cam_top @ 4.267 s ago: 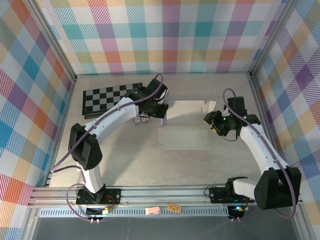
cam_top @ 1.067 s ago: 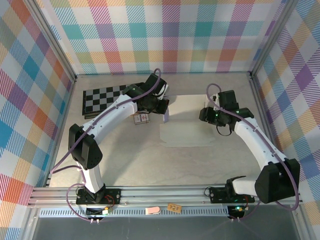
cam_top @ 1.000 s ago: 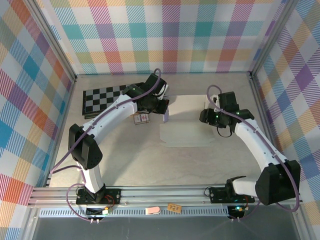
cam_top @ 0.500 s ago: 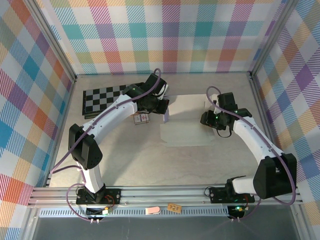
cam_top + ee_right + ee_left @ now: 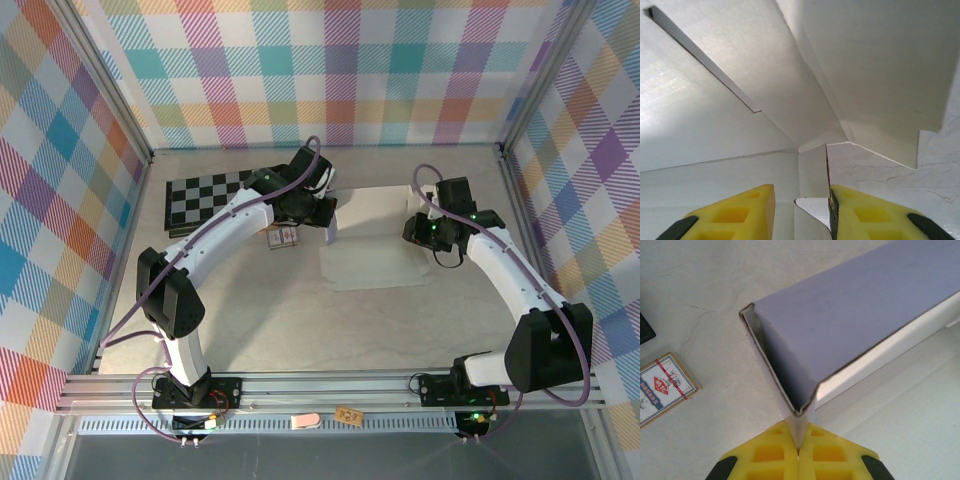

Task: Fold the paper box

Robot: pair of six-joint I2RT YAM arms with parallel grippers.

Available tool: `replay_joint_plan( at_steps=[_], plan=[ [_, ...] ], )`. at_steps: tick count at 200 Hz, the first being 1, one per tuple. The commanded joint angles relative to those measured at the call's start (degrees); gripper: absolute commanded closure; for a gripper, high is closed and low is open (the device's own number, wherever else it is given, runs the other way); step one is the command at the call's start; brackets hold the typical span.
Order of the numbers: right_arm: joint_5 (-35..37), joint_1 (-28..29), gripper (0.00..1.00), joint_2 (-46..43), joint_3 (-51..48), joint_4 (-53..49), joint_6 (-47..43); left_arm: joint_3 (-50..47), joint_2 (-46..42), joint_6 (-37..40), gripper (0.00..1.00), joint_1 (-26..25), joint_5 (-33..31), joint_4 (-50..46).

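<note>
I see left jaws pinched on a corner of the paper box (image 5: 855,315); right jaws narrowly apart astride its flap.

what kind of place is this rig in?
Probably a lab robot test cell: plaid-printed walls box in a table, and a left arm and right arm are bolted to a metal rail at its near edge.

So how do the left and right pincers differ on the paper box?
The left pincer is shut, pinching a raised corner flap of the paper box; the right pincer stands open, with a thin flap edge just inside one finger. The left is at the lavender outer face, the right over the white inside. Both are at the same box.
</note>
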Motion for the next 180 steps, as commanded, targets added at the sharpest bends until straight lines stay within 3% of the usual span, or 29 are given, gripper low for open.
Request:
replay_joint_plan(
  at_steps=[1, 180],
  plan=[
    [-1.7, 1.2, 0.66, 0.6, 2.0, 0.2, -2.3, 1.8, 0.0, -0.3, 1.00, -0.6, 1.8, 0.7],
    [-2.2, 3.7, 0.64, 5.7, 3.0, 6.6, -13.7, -0.4, -2.0, -0.3, 1.00, -0.7, 3.4, 2.8]
  ],
)
